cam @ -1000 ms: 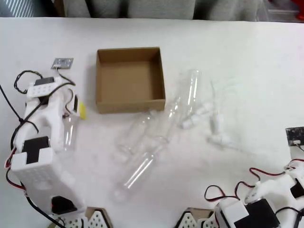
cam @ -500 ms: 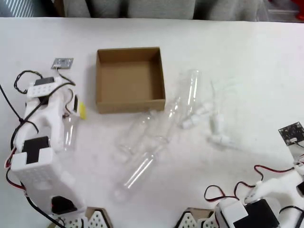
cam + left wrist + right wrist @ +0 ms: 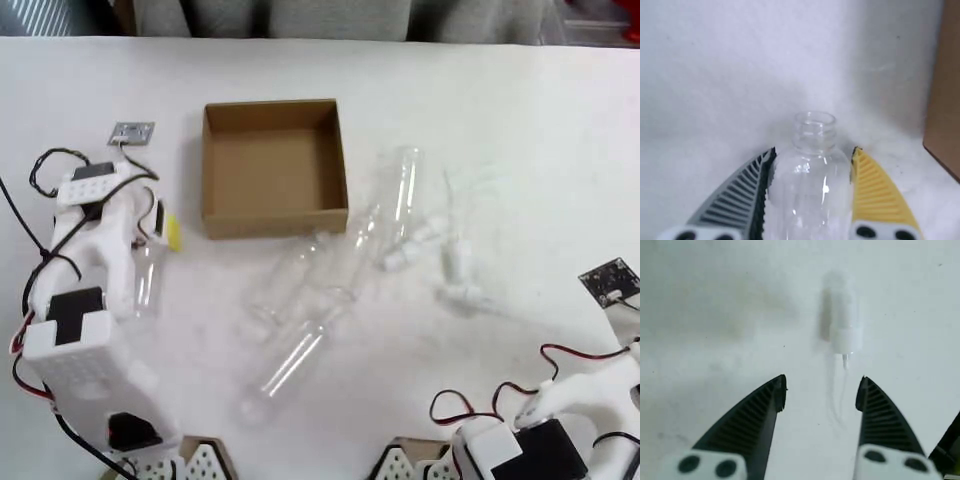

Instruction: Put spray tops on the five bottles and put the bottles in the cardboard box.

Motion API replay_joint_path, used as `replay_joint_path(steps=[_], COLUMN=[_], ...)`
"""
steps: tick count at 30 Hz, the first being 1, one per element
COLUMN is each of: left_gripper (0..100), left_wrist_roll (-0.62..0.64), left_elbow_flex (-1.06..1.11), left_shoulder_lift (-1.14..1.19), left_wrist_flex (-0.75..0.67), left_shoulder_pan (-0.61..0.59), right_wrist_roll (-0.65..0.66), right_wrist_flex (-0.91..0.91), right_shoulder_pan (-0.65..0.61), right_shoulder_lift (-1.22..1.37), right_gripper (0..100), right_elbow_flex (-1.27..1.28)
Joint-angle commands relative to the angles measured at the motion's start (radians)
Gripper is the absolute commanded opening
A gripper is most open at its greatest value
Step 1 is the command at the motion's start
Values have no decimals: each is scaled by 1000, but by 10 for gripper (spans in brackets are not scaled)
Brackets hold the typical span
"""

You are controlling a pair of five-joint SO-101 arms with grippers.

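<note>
Cardboard box (image 3: pixel 275 165) stands open-topped in the upper left-centre of the high view, on the white table (image 3: pixel 520 110), with nothing visible inside it. At the left edge of that view the left arm (image 3: pixel 95 250) stretches up the frame. Its left gripper (image 3: pixel 813 150) has the black finger and the yellow finger (image 3: pixel 173 232) pressed against opposite sides of a clear, capless bottle (image 3: pixel 810 192), clamping it. This held bottle (image 3: pixel 147 280) is just left of the box's lower left corner and apart from it, and its open neck points away from the wrist camera. Four other clear bottles lie on their sides to the right of and below the box: an upper bottle (image 3: pixel 403 188) just right of the box, a middle bottle (image 3: pixel 352 250) slanting below the box's lower right corner, a faint bottle (image 3: pixel 285 280) beside it, and a lowest bottle (image 3: pixel 293 357) towards the bottom centre. White spray tops (image 3: pixel 458 258) lie loose in a cluster just right of these bottles. The right arm (image 3: pixel 560 425) sits in the lower right corner. Its right gripper (image 3: pixel 822 380) has both black fingers spread wide apart, holding nothing, above the bare table, and one spray top (image 3: pixel 845 335) lies ahead of them with its thin tube trailing back towards the gap. A small grey tag (image 3: pixel 131 133) lies left of the box's upper corner.
</note>
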Motion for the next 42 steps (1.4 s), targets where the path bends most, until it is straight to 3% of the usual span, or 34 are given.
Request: replay_joint_path(steps=[1, 8, 17, 21, 42], left_gripper=[102, 102, 102, 102, 102], left_wrist_roll=[-9, -9, -9, -9, -9], left_elbow_flex=[-40, -40, -40, -40, -40], left_shoulder_lift=[-7, -7, -7, -7, -7], left_wrist_flex=[-15, -15, -17, -18, -18], left_shoulder_pan=[-10, -10, -10, -10, -10], right_wrist_roll=[8, -21, 2, 54, 60], right_wrist_flex=[12, 209, 216, 208, -22], right_shoulder_pan=[-28, -41, -24, -28, -24], right_shoulder_lift=[-31, 114, 387, 429, 587], right_gripper=[205, 205, 205, 205, 195], right_elbow_flex=[-57, -290, -509, -514, -514])
